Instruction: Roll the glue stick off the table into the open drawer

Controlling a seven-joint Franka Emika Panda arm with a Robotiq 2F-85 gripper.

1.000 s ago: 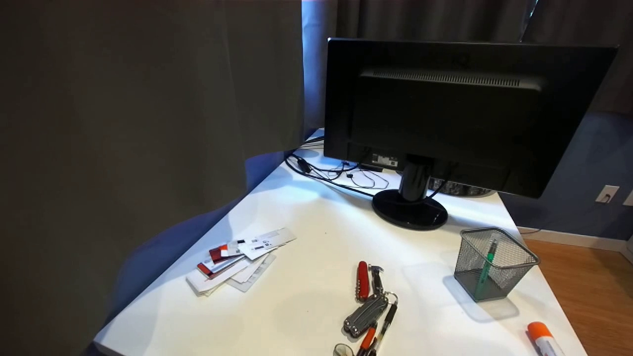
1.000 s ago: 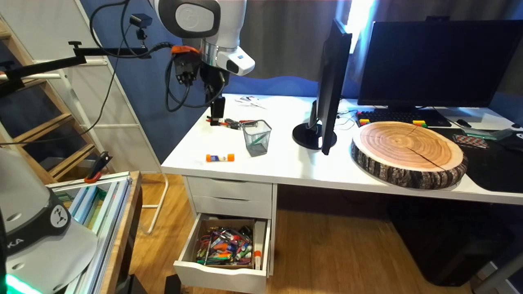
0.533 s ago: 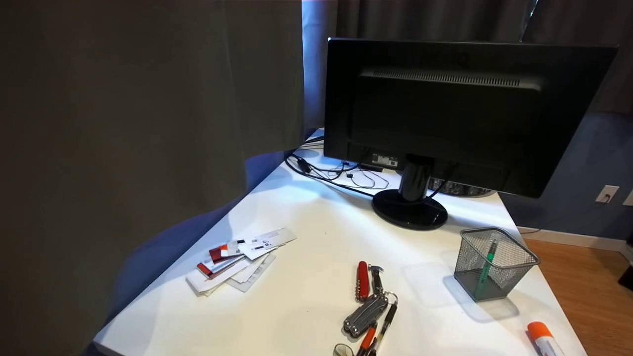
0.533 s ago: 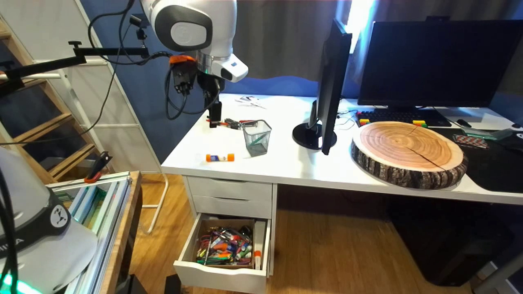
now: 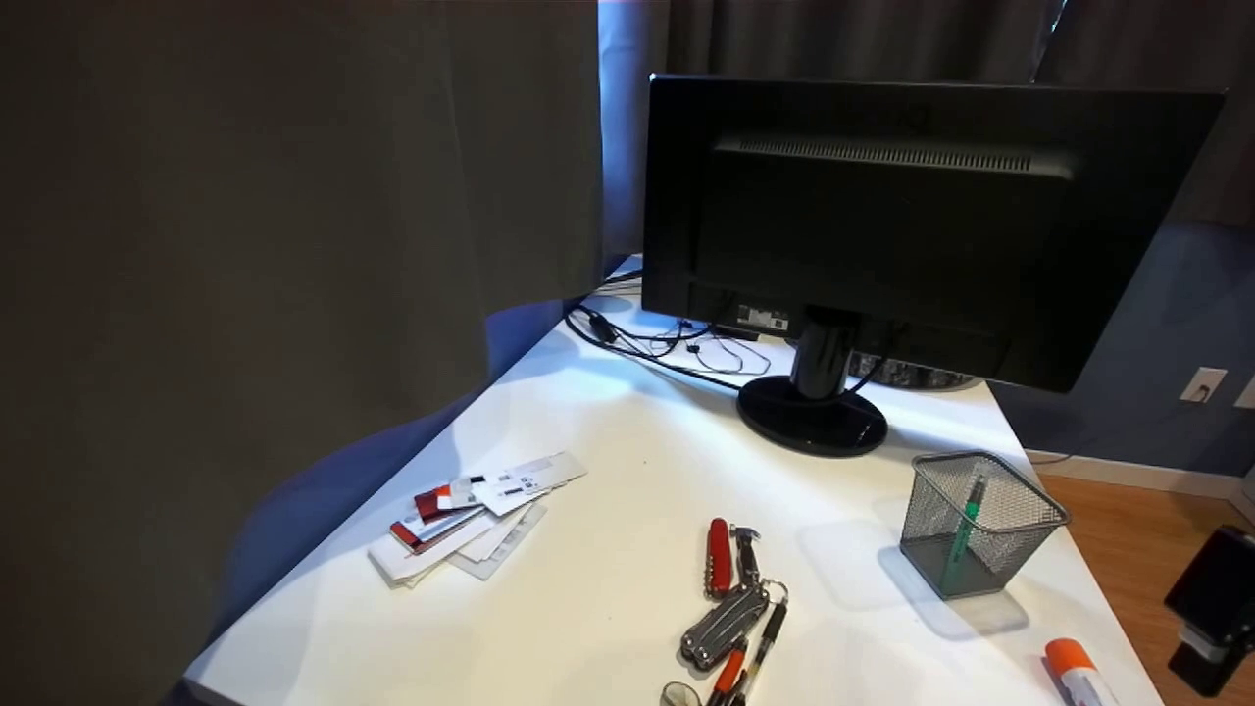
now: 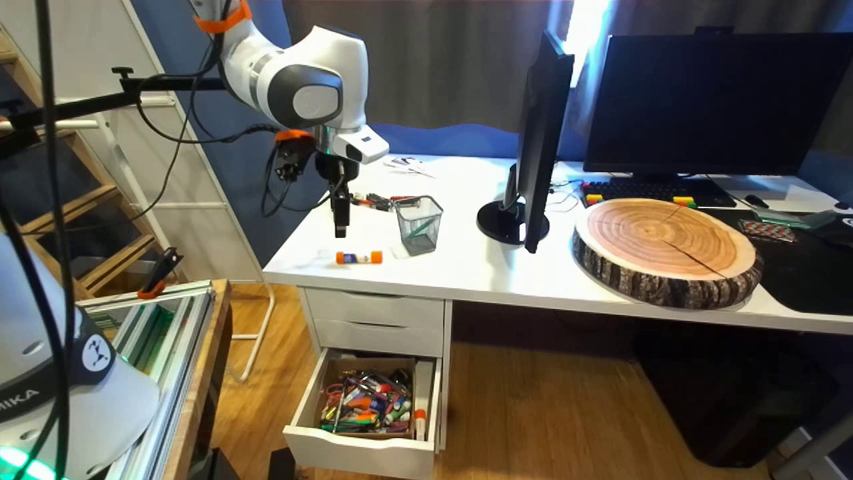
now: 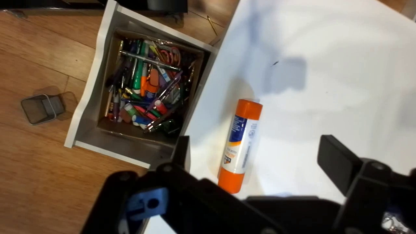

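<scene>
Glue stick [image 7: 239, 143]: 1, orange-ended, lying on its side on the table [image 6: 480, 273], near the edge above the drawer [image 6: 363, 453].
Gripper [image 7: 259, 152]: 1, jaws spread wide, hanging above the table near the glue stick.
Drawer: standing open, holding 1 box [image 7: 130, 132] crowded with pens [image 7: 149, 60].
Cup [image 5: 990, 569]: 1, grey mesh, upright on the table near the glue stick, 1 green pen [image 5: 964, 534] leaning within.
Multitool [image 5: 726, 625]: 1, just beside 1 red knife [image 5: 720, 557].
Papers [image 5: 520, 482]: 1 loose pile, on the table.
Wood slice [image 6: 666, 240]: 1, lying flat, bark-rimmed.
</scene>
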